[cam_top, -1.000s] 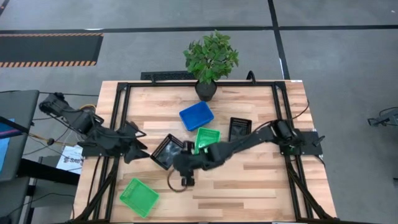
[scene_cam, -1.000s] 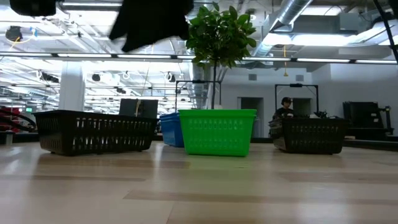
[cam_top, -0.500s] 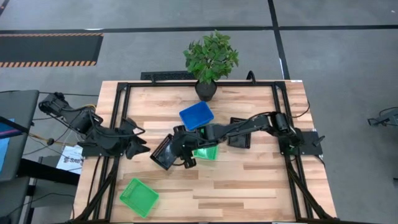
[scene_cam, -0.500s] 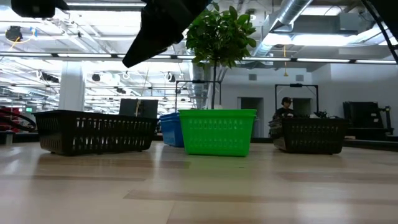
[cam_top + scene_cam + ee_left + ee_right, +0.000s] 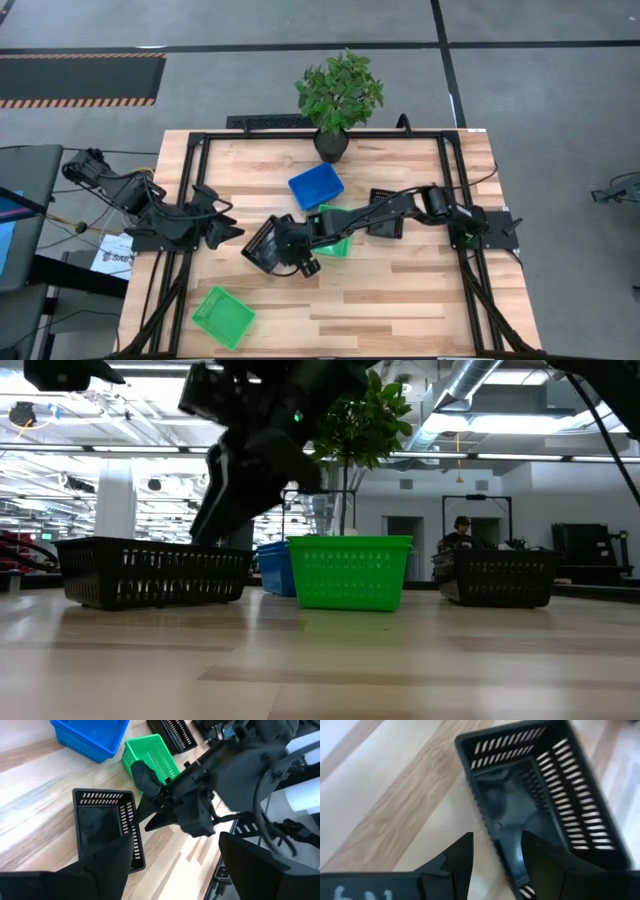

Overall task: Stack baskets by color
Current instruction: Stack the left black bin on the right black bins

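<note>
A black basket (image 5: pixel 260 242) (image 5: pixel 555 785) sits flat on the wood left of centre. My right gripper (image 5: pixel 300 262) (image 5: pixel 496 842) hangs open right over its near-right corner, fingers slanting down. One finger stands outside the wall (image 5: pixel 487 815) and one over the inside. A green basket (image 5: pixel 338 236) lies under the right arm, with a blue basket (image 5: pixel 316 186) behind it. A second black basket (image 5: pixel 385 212) is at the right and a second green basket (image 5: pixel 222 316) at the near left. My left gripper (image 5: pixel 228 232) waits open, left of the black basket.
A potted plant (image 5: pixel 338 100) stands at the far edge behind the blue basket. Black frame rails (image 5: pixel 190 190) run along the table's left and right sides. Bare wood (image 5: pixel 400 300) lies at the near right. A person (image 5: pixel 459 535) shows far off in the room.
My right gripper has swung from the near middle of the table toward the far edge and come down over the left black basket, rolling its wrist on the way. The baskets have kept their places.
</note>
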Controlling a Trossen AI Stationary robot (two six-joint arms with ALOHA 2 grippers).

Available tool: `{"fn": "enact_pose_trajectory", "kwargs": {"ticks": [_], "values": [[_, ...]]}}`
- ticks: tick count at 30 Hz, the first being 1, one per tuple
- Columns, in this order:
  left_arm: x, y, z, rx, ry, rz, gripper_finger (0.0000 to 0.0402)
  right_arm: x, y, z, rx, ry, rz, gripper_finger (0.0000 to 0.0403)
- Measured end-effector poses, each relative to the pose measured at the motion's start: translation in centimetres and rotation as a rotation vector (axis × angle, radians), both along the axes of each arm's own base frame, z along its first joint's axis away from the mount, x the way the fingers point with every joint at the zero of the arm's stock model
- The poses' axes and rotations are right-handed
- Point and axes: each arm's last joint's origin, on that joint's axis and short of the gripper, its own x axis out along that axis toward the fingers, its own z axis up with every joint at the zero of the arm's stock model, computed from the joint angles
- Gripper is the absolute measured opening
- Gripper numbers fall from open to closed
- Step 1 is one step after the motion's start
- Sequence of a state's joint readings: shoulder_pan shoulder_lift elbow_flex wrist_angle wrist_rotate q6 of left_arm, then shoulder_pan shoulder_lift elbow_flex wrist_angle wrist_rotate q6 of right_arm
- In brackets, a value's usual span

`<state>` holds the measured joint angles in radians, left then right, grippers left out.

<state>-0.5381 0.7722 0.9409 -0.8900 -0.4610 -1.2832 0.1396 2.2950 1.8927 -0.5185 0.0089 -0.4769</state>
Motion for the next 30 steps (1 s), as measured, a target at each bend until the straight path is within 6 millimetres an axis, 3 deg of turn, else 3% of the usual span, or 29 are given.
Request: {"fn": "enact_pose_trajectory", "kwargs": {"ticks": [3, 8, 24, 30], "values": [[0.0, 0.0, 0.0, -0.003, -0.004, 0.018, 0.0281, 0.1, -0.1, -0.9, -0.006, 0.023, 0.001, 0.0188], [0.0, 0.1, 0.0, -0.002, -0.007, 0.033, 0.0281, 0.1, -0.5, -0.9, -0.027, 0.025, 0.020, 0.0169], [-0.1, 0.2, -0.2, 0.021, 0.007, 0.057, 0.0281, -0.1, -1.3, -1.0, -0.054, 0.054, 0.024, 0.0014], [-0.2, 0.3, -0.3, 0.035, 0.014, 0.066, 0.0281, -0.1, -0.8, -0.9, -0.077, 0.045, 0.039, 0.0010]]}}
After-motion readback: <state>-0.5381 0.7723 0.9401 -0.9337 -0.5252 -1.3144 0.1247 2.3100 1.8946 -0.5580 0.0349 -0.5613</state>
